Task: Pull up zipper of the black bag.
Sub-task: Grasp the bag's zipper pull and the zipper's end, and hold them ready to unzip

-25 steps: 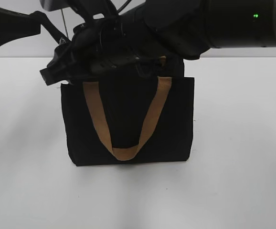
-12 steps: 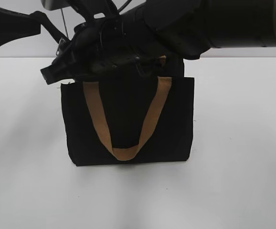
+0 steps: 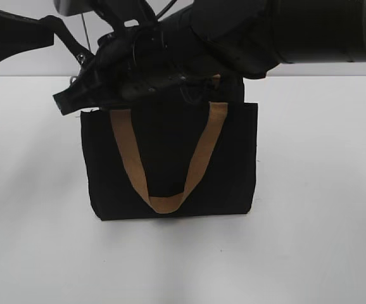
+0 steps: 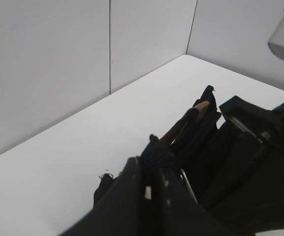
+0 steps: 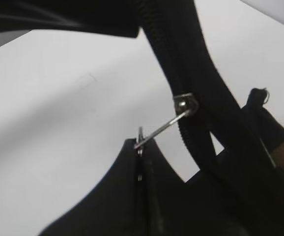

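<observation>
The black bag (image 3: 170, 161) stands upright on the white table, its tan strap (image 3: 199, 158) hanging down the front. Both arms crowd over its top left corner (image 3: 119, 76), and I cannot separate the grippers there. In the right wrist view my right gripper (image 5: 141, 145) is shut on the slim silver tab of the zipper (image 5: 185, 104), which sits on the black zip line. In the left wrist view my left gripper (image 4: 152, 172) is shut on the near end of the black bag's (image 4: 201, 123) top edge.
White table (image 3: 322, 190) surrounds the bag on all sides. A grey wall (image 4: 58, 64) runs close behind the table. The bulky right arm (image 3: 297, 31) spans the upper right of the exterior view.
The gripper cluster over the bag's top left corner has stayed in place. The bag has not moved.
</observation>
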You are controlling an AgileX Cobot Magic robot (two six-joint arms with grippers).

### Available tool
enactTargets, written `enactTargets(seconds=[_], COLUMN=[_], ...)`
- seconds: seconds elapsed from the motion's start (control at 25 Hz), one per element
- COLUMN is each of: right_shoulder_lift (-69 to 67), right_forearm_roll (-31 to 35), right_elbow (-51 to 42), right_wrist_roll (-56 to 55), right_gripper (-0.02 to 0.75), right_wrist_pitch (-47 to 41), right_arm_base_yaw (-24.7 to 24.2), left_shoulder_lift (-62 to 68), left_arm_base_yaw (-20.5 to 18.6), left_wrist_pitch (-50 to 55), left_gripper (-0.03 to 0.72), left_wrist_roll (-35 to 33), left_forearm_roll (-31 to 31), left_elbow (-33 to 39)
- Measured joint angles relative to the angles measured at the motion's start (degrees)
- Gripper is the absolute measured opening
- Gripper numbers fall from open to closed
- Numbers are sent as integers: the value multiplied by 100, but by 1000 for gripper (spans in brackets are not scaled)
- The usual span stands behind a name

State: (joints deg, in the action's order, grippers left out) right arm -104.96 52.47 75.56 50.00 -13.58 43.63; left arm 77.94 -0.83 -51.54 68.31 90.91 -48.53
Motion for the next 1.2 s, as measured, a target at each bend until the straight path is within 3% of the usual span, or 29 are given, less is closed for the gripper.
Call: enactTargets(seconds=[0.28,0.6,1.0,1.2], right_shoulder_lift=[176,363,551,551], right_forearm_roll=[-40,-100,-1784,-2229], right_elbow=[0,6,38,38], right_wrist_roll=[-156,-729,-2239,-2583], right_gripper=[-1,-1,-1,-1], right_wrist_pitch=[-280,-887,-1489,-1546], right_arm_base_yaw=[-98,-714,-733,-733], left_shoulder_lift=[0,0,-74,-235], left_arm_base_yaw=[0,0,11,16], left_wrist_pitch=[0,-7,-39,17], left_gripper=[20,20,20,20], left_wrist_roll=[0,0,0,0], left_forearm_roll=[5,18,23,-16], left_elbow=[0,0,10,16])
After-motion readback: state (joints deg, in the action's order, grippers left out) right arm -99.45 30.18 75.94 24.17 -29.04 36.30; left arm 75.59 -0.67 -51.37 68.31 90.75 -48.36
